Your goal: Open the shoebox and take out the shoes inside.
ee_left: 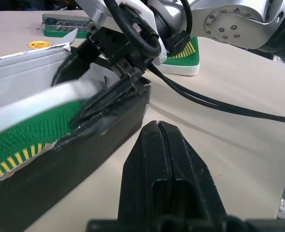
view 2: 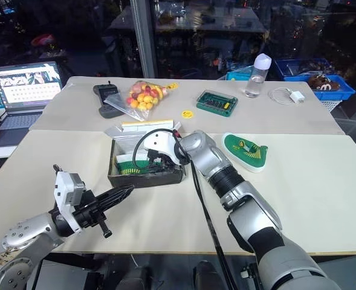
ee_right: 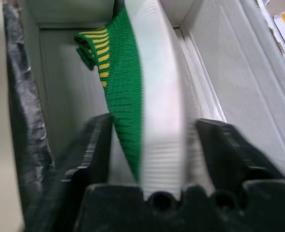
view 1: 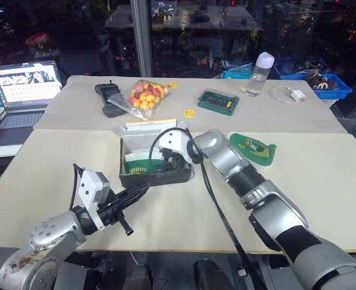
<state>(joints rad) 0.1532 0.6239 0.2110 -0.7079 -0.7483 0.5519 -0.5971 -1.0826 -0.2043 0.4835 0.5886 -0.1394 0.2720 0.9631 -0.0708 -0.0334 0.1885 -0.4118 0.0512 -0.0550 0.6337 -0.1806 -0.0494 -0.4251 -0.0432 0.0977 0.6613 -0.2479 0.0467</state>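
Observation:
The shoebox (view 1: 156,179) stands open mid-table, dark-sided and white inside, its yellow-edged lid (view 1: 147,125) folded back behind it. One green shoe (ee_right: 142,96) with a pale sole stands on edge inside the box. My right gripper (ee_right: 149,125) reaches down into the box, and its two fingers close on this shoe from either side. A second green shoe (view 1: 253,147) lies on the table to the right of the box. Shut and empty, my left gripper (view 1: 138,191) hovers just off the box's near left corner.
A laptop is on a separate white table at the left, and on the far table are a black handset (view 1: 108,96), a bag of coloured balls (view 1: 146,95), a green case of small tool bits, a bottle (view 1: 259,74), a white charger (view 1: 289,93) and a blue basket (view 1: 323,84).

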